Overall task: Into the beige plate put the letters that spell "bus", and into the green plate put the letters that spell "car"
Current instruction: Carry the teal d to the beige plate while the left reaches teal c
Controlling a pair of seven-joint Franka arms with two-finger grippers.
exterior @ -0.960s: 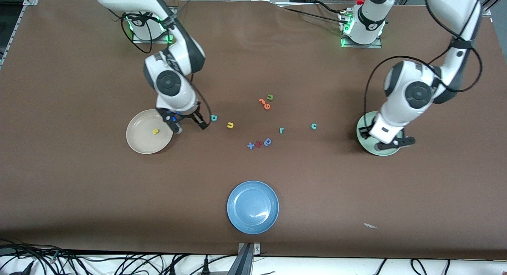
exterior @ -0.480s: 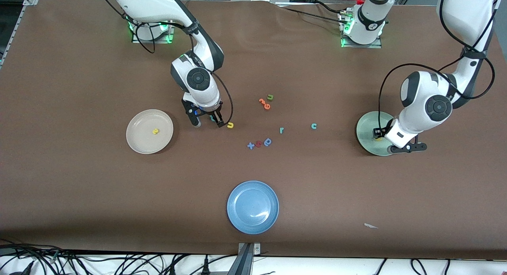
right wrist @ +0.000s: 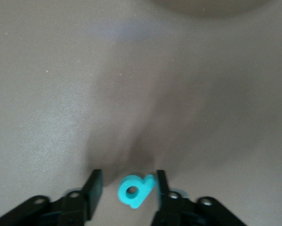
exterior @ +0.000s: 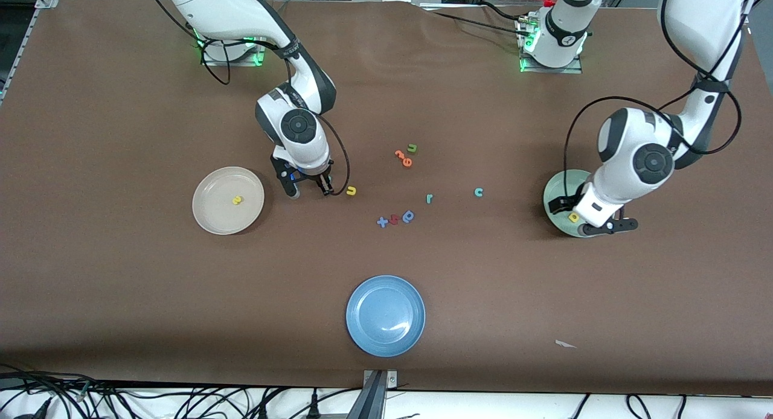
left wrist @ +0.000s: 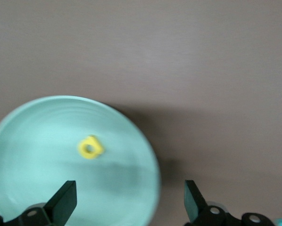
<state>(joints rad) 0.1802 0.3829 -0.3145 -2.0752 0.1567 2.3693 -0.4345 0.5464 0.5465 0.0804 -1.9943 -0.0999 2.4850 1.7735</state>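
My right gripper [exterior: 310, 187] is down at the table between the beige plate [exterior: 211, 217] and the yellow u [exterior: 351, 191]. The right wrist view has the teal b [right wrist: 131, 192] lying flat between that gripper's [right wrist: 128, 187] fingers. One finger touches the b's stem and a gap remains at the other. A yellow s [exterior: 238, 200] lies in the beige plate. My left gripper [exterior: 583, 215] hangs open over the green plate [exterior: 552, 195]. The yellow a [left wrist: 90, 148] lies loose in that plate [left wrist: 32, 141], apart from the left gripper [left wrist: 129, 200]. The teal r [exterior: 429, 198] and teal c [exterior: 478, 192] lie mid-table.
Orange letters [exterior: 403, 158] and a green u [exterior: 412, 148] sit farther from the camera than the r. A blue x, a red letter and a blue a-like letter [exterior: 395, 218] lie nearer. A blue plate [exterior: 385, 315] and a paper scrap [exterior: 564, 344] are toward the front edge.
My right gripper moved from the beige plate's edge to the teal b and its fingers narrowed around it. My left gripper opened; the yellow a now lies in the green plate.
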